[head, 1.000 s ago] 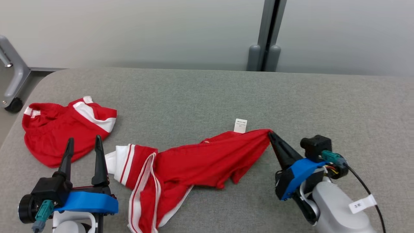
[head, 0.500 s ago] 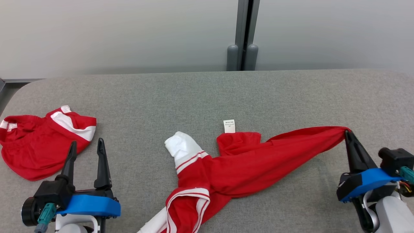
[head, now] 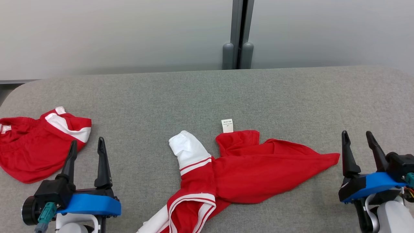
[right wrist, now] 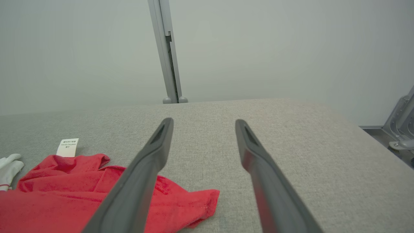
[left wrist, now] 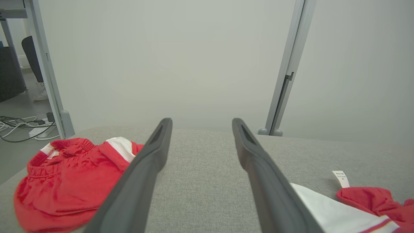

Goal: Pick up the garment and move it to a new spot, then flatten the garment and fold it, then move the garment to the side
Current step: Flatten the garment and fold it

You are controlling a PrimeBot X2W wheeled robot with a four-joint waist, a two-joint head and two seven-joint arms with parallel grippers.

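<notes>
A crumpled red garment [head: 258,171] with white striped cuffs and a small white label lies on the grey padded table [head: 207,94] at centre right. Its red corner [right wrist: 200,202] ends just left of my right gripper [head: 357,137], which stands open and empty beside it. The same garment [left wrist: 372,202] shows at the lower right of the left wrist view. My left gripper [head: 86,145] stands open at the lower left, holding nothing, between the garment and a second red piece.
A second red and white garment [head: 35,145] lies bunched at the table's left edge, also seen as a red heap [left wrist: 61,181] left of my left fingers. A grey post [head: 238,35] stands behind the table. Cables lie on the floor [left wrist: 19,124] far left.
My right gripper dragged the garment's corner to the right, then opened and let it go; the stretched cloth has dropped onto the table. The camera has turned to the right. The left gripper stayed open.
</notes>
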